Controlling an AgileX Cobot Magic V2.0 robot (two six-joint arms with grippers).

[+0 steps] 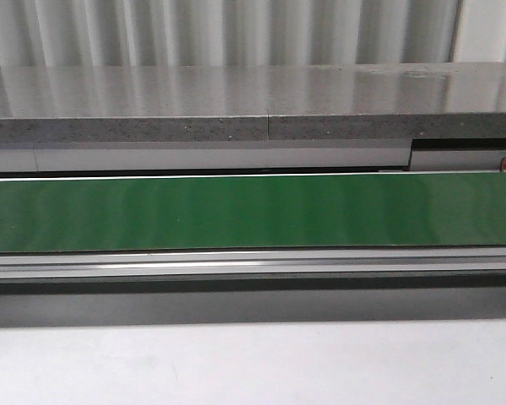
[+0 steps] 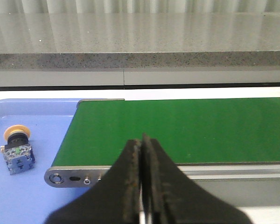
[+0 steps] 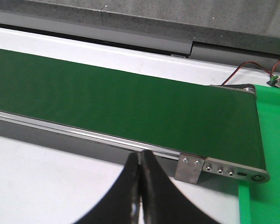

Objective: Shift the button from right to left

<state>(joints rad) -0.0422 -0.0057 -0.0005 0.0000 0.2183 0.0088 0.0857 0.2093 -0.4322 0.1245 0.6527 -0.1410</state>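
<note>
button: we see it lying in the blue tray, just beside the green conveyor belt
left hand: pressed together, empty
right hand: same, pressed together

Left pincer and right pincer both empty, black fingers pressed together.

The green conveyor belt runs bare; on the blue tray only the button interrupts open floor.
</note>
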